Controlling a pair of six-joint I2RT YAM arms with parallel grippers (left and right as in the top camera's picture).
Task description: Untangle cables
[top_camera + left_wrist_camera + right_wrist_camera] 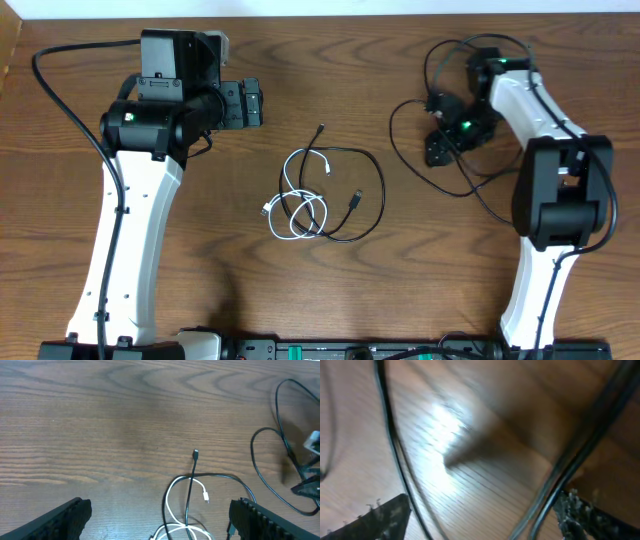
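Two thin cables lie tangled at the table's middle. The white cable [296, 212] makes small loops, and the black cable [381, 192] curves round it in a wider loop. In the left wrist view the black cable's plug [196, 453] points away and a white connector [205, 496] lies beside it. My left gripper [262, 103] is open, up and to the left of the tangle, and the cords lie on the table far below its fingers [62, 519]. My right gripper [437, 125] is open at the far right, well away from both cables, with strands of a third, black cable between its fingers [387, 516].
The third thin black cable loops over the table round the right gripper, and it also runs close past its fingertips as blurred strands. Bare wood table [330, 290] lies in front of the tangle. Both arm bases stand at the near edge.
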